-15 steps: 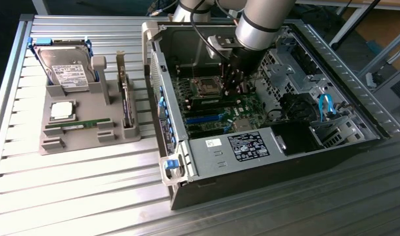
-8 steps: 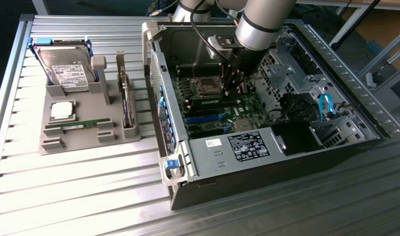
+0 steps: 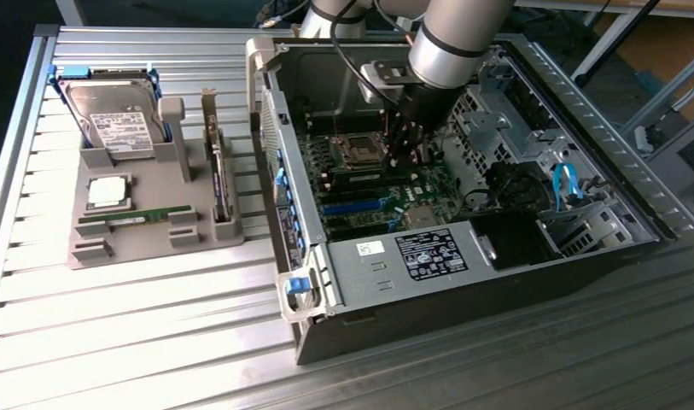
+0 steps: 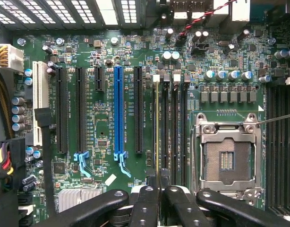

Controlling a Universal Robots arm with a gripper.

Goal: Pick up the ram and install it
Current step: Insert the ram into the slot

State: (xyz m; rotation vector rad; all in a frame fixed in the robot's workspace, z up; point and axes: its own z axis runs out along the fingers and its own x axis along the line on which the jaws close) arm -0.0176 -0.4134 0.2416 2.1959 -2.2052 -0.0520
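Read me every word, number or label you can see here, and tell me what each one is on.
No text reads clearly enough to quote.
Hard drive label: print too small.
Power supply label: white print and symbols, too small.
White sticker beside it: blurred.
Motherboard slot markings: too small.
Edge-on ram in the gripper: nothing to read.

The exterior view looks steeply down from high up, well back, over the counter (image 3: 131,325) and the open computer case (image 3: 472,312). The wrist view, behind the jaws, faces straight down close above the motherboard (image 4: 106,106), which both views share.
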